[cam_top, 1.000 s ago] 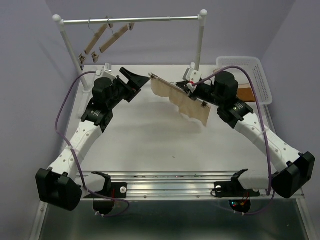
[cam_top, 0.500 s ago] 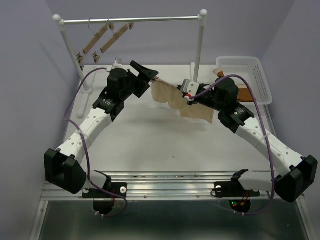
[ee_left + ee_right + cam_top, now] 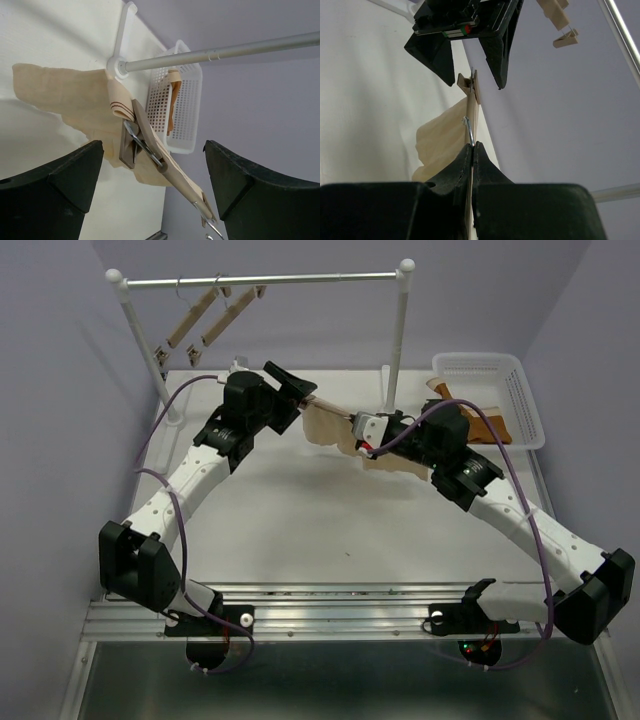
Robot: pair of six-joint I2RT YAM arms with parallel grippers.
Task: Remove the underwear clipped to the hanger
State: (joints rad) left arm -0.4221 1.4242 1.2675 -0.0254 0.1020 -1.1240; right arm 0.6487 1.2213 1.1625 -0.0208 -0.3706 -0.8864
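Gripping the slim light-wood bar hanger (image 3: 182,180) mid-bar beside its metal hook, the right claw (image 3: 472,146) is clamped tight, holding it above the white counter (image 3: 300,520). Limp pale beige underwear (image 3: 65,95) hangs clipped beneath. The left claw (image 3: 154,145) gapes wide, its fingers straddling the end clip without touching it.

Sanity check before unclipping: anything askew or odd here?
Nothing damaged, but the hanger is off the rail, tilted in the right hand; underwear sags unevenly from it. Two spare hangers on the rail also hang slanted.
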